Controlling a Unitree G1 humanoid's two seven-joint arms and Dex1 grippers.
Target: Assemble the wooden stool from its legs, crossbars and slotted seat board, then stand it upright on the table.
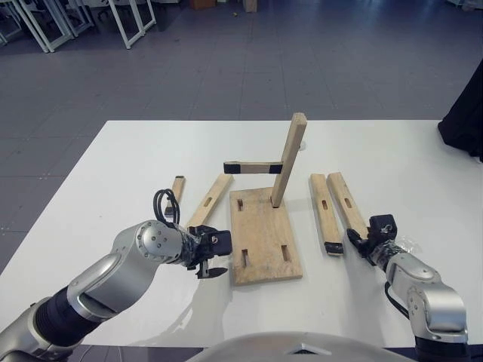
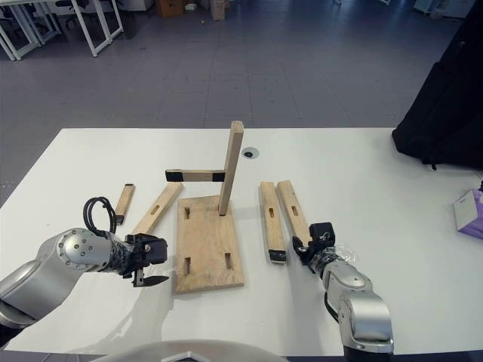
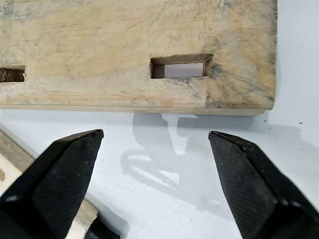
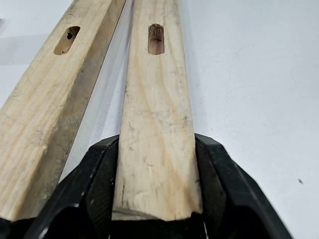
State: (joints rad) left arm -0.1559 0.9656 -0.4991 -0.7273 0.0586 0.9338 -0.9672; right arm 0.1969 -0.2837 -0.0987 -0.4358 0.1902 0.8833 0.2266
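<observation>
Room: grey floor (image 1: 241, 68) runs away at the back, and up front is our stage, the white worktop (image 1: 423, 173).
Seat: the flat pale wooden slotted seat board (image 1: 264, 241) lies mid-worktop, toward the near edge, slots facing up.
Standing leg: look at that, one tall wooden leg (image 1: 289, 158) is planted upright in the board's far right slot.
Crossbar: a short black-tipped wooden crossbar (image 1: 253, 167) juts from that leg toward the left edge, riding clear of the worktop.
Left-side parts: a long slotted wooden leg (image 1: 209, 201) lies flat just beside the board, and a short wooden stick (image 1: 176, 188) lies beyond it, nearer the left edge.
Right-side parts: two more lie side by side, the inner slotted leg (image 1: 325, 213) close to the board and the outer slotted leg (image 1: 347, 204) next to it.
Left pincer (image 3: 154, 144): fingers spread wide, bare worktop between them, hanging low just off the board's left long side by its near left slot.
Right pincer (image 4: 157, 144): clamped tight on the near end of the outer slotted leg, which lies on the worktop.
</observation>
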